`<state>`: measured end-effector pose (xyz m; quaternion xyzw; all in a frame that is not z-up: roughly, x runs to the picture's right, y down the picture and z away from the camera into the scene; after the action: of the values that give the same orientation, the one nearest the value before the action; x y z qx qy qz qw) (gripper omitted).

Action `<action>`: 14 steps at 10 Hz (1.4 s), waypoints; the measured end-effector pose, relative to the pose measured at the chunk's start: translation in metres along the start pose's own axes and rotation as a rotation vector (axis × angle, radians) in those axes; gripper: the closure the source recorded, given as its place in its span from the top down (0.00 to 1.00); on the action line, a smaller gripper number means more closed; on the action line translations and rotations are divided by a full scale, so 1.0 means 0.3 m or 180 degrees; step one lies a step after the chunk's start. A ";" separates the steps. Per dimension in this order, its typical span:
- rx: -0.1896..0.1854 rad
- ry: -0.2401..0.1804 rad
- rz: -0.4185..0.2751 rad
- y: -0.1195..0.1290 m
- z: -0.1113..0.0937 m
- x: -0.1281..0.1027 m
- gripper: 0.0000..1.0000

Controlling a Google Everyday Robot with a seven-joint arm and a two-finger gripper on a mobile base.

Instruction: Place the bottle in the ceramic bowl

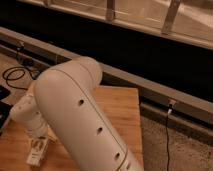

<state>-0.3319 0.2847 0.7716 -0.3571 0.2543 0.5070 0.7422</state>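
Note:
My gripper is at the lower left, pointing down, close over the wooden table. A pale, whitish shape sits at its tip; I cannot tell whether this is the bottle or part of the gripper. My large white arm fills the middle of the view and covers most of the table's left half. The green ceramic bowl is hidden, probably behind the arm.
A black cable lies coiled on the floor at the left. A grey rail runs along the dark wall behind the table. A thin cable hangs over the speckled floor to the right of the table.

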 end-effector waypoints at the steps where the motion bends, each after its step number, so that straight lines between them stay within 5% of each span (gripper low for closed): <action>1: -0.0003 -0.0017 -0.0063 0.001 0.003 -0.001 0.61; 7: -0.0135 -0.0344 -0.0252 0.034 -0.148 0.027 0.05; 11: -0.0310 -0.0708 -0.0357 0.018 -0.330 0.046 0.00; 14: -0.0293 -0.1086 -0.0807 0.072 -0.541 0.027 0.00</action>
<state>-0.3517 0.1664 0.6598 -0.3289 0.0547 0.4737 0.8151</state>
